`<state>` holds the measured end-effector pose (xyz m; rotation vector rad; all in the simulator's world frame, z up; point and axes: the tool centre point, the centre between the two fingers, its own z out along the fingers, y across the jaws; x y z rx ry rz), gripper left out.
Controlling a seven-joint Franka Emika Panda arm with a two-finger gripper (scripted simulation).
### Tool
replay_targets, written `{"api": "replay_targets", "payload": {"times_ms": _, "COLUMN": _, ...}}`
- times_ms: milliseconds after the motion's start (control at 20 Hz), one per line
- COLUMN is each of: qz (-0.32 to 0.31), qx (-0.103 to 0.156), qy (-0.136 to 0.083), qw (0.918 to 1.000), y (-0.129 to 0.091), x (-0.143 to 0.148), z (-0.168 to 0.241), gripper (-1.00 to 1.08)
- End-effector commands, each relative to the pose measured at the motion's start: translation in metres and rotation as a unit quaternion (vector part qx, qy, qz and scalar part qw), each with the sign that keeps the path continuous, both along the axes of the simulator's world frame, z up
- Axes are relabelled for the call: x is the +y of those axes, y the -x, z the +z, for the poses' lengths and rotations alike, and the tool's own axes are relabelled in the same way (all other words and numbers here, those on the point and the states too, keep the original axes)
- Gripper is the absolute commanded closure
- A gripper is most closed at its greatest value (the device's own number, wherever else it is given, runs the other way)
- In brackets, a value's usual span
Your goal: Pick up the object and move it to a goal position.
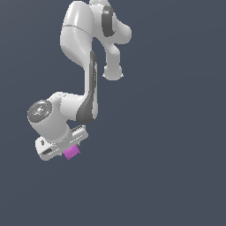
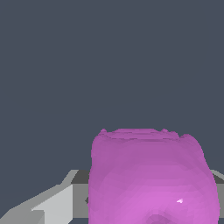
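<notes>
At the lower left of the exterior view we see the gripper (image 1: 67, 149) with the magenta object (image 1: 71, 152) tucked right against its underside, at the end of the white Panda arm (image 1: 90, 88). In the wrist view the object (image 2: 151, 175) fills the near field, with grey finger parts (image 2: 57, 203) flanking it on either side. We judge the fingers clenched on the object, though the contact faces themselves are hidden. So the pick looks done. What's left is the carry to the goal. No goal marker shows in either view, so we can't say how near it is, and we can't tell whether the object is off the ground: the background is a flat dark slate with no visible counter edge. The object is a bright magenta, lumpy, roughly cube-like block, with a bumpy upper edge and a small specular glint.
</notes>
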<state>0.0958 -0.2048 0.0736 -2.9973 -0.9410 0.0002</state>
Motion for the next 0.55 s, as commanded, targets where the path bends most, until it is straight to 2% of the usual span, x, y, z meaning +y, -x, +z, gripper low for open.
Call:
{"api": "replay_targets", "payload": {"times_ms": 0, "qz": 0.000, "qx": 0.000, "qy": 0.000, "qw": 1.0000, "y": -0.0043, "x": -0.0045, "z": 0.0008, "gripper": 1.08}}
{"api": "replay_targets", "payload": {"times_ms": 500, "qz": 0.000, "qx": 0.000, "qy": 0.000, "qw": 1.0000, "y": -0.0096, "x": -0.0100, "z": 0.0015, "gripper": 1.08}}
